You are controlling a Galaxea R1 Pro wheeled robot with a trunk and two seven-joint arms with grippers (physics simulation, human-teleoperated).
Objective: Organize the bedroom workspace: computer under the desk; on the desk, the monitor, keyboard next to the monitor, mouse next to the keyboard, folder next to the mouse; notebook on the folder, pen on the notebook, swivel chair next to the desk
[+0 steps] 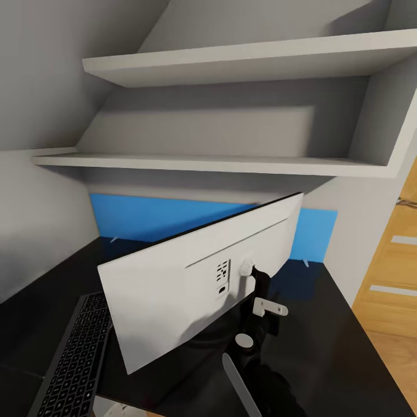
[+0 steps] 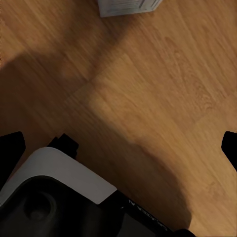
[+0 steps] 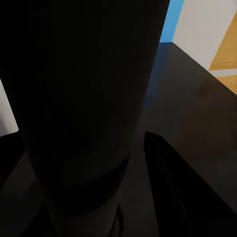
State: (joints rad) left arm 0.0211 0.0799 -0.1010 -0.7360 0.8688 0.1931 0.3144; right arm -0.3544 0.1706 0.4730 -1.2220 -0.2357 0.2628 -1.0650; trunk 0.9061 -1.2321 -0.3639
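Observation:
The monitor (image 1: 191, 289) shows its white back to me and stands tilted over the black desk (image 1: 336, 347). My right gripper (image 1: 263, 301) reaches up from below to the stand behind the screen and is shut on it. In the right wrist view the dark stand column (image 3: 84, 98) looms close, with one dark finger (image 3: 182, 197) beside it. The dark keyboard (image 1: 75, 359) lies on the desk left of the monitor. My left gripper (image 2: 118, 148) hangs open over the wooden floor beside the robot's base (image 2: 59, 187), holding nothing.
Two grey wall shelves (image 1: 231, 165) overhang the desk, above a blue panel (image 1: 150, 217). A wooden door (image 1: 394, 278) and floor lie to the desk's right. A white ribbed object (image 2: 129, 7) sits on the floor in the left wrist view.

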